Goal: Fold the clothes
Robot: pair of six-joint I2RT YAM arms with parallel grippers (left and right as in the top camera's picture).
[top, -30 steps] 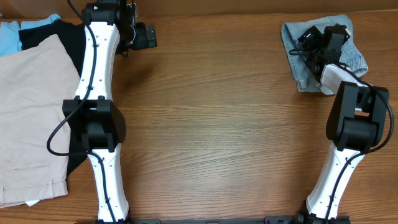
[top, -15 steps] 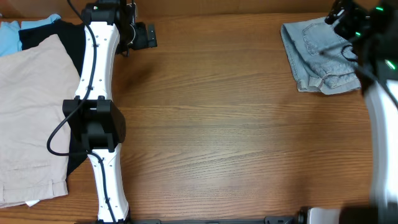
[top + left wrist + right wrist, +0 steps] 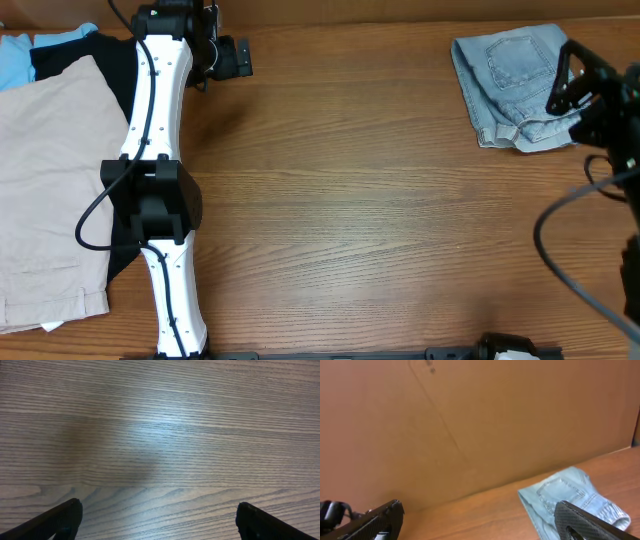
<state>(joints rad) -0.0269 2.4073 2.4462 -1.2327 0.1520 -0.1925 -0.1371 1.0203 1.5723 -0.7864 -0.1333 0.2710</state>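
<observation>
No readable text, labels or signs anywhere.

The denim shorts are a faded light blue; the table is brown with fine wood grain; the larger shorts are plain beige; the garment beside them is black; the left arm is white with black joints.

a brown wood-grain desk fills the left wrist view, its grain running side to side. a soft pale glare lies on it. behind stands a plain brown wall, marked by a faint slanting line.
</observation>
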